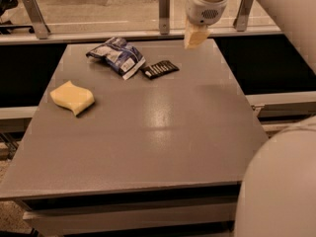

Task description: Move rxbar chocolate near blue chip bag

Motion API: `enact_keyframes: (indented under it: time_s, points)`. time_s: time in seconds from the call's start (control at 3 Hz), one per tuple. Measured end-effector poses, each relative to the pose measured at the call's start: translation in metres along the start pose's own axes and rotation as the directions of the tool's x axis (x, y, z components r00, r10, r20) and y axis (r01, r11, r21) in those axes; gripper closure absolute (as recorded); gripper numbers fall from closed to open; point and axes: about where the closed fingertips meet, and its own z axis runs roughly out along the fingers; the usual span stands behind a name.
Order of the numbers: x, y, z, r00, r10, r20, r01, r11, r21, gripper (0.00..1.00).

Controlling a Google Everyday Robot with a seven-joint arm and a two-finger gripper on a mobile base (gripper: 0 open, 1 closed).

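Note:
The rxbar chocolate, a small dark bar with white print lines, lies flat on the grey table near its far edge. Its left end sits right beside the blue chip bag, a crumpled dark blue bag with white patches. My gripper hangs in the air above the table's far right part, to the right of the bar and apart from it. It holds nothing that I can see.
A yellow wavy sponge lies on the left side of the table. A glass railing with metal posts runs behind the far edge. My arm's white body fills the lower right corner.

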Motion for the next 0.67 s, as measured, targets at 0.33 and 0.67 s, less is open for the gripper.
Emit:
enact_keyframes:
  time_s: [0.33, 0.67]
  points:
    - [-0.0008, -0.0005, 0.0019, 1.0, -0.002, 0.001, 0.002, 1.0, 0.001, 0.13]
    - [-0.0012, -0.0009, 0.0034, 1.0, -0.002, 0.001, 0.002, 1.0, 0.001, 0.0]
